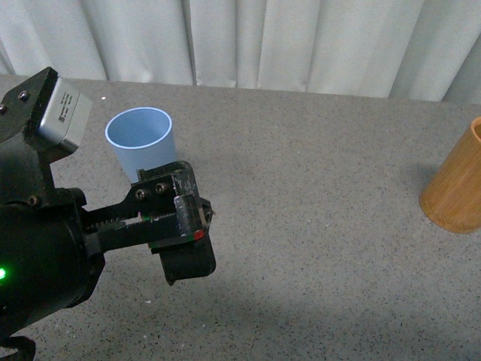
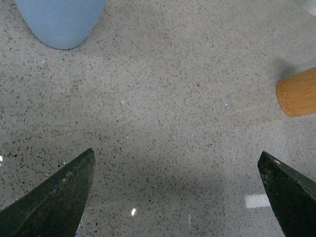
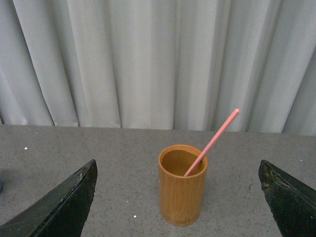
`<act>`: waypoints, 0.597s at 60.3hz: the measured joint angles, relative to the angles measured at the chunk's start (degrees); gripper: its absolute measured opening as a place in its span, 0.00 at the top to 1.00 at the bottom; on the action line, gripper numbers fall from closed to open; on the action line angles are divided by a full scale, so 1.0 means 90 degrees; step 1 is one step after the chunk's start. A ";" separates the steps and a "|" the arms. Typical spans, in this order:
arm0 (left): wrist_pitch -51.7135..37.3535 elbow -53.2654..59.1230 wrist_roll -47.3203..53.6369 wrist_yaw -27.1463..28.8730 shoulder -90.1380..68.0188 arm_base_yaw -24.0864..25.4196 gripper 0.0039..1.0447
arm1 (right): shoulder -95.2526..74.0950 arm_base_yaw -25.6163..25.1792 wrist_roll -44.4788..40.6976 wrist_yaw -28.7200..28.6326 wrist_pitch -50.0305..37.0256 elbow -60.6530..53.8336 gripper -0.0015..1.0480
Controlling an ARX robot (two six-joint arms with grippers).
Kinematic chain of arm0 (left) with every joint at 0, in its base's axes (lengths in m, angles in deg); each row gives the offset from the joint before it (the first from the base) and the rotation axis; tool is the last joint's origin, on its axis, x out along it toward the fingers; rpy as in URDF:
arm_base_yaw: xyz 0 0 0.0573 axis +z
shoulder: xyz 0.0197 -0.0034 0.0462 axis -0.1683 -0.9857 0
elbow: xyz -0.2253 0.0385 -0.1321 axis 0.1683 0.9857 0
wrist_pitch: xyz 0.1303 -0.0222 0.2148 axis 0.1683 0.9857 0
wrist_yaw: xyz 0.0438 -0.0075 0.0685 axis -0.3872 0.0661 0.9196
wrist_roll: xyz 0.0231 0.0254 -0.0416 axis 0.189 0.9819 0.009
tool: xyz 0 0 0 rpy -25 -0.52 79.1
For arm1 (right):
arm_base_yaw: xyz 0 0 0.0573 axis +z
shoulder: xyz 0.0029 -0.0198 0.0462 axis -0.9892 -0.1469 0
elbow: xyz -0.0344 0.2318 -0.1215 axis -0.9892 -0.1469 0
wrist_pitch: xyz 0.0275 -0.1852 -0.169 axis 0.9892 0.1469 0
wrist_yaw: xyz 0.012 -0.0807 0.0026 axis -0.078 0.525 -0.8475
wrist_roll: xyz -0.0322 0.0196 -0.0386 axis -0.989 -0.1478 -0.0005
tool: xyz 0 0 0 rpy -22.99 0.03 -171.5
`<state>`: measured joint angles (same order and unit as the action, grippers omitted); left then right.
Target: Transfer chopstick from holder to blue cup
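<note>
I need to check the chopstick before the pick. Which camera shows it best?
The right wrist view: the pink chopstick leans in the wooden holder, unobstructed. Front and left wrist views show only part of the holder, no chopstick.

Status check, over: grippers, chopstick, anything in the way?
Left gripper jaws open, empty, near blue cup. Right gripper jaws open, empty, facing holder. Pink chopstick leaning in holder, untouched. Nothing seen in the way.
</note>
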<state>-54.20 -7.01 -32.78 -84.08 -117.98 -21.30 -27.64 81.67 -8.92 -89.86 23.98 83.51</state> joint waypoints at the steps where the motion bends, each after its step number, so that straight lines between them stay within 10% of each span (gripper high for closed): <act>1: 0.0019 -0.0049 0.0002 0.0022 -0.0027 -0.0002 0.06 | 0.0000 0.0000 0.0000 0.0000 0.0000 0.0000 0.09; 36: 0.1343 -0.1511 -0.0192 0.0959 -0.0765 0.0308 0.06 | 0.0000 0.0000 0.0000 0.0000 0.0000 0.0000 0.09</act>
<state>-42.11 -20.60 -34.50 -75.45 -124.86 -18.52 -27.64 81.67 -8.92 -89.86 23.98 83.51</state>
